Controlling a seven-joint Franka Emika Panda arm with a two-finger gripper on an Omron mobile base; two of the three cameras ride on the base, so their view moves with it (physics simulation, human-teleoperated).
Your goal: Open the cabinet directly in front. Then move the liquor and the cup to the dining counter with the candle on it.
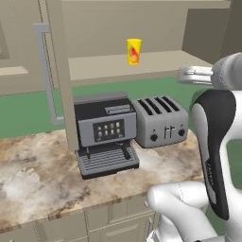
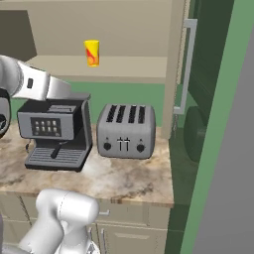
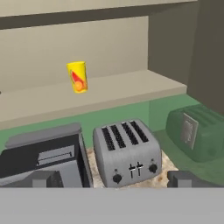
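With the beige wall cabinet (image 1: 59, 71) open, I'd bring my pincer (image 3: 112, 183), jaws wide and empty, level at the bright yellow tumbler cup (image 3: 77, 77) on its shelf, above the silver four-slot toaster (image 3: 127, 151). The toaster shares a marbled worktop (image 1: 38, 179) with a black espresso machine (image 1: 104, 132) beside it; green wall behind.

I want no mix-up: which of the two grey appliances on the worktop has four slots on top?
The toaster, right of the coffee machine, which has a button panel instead.
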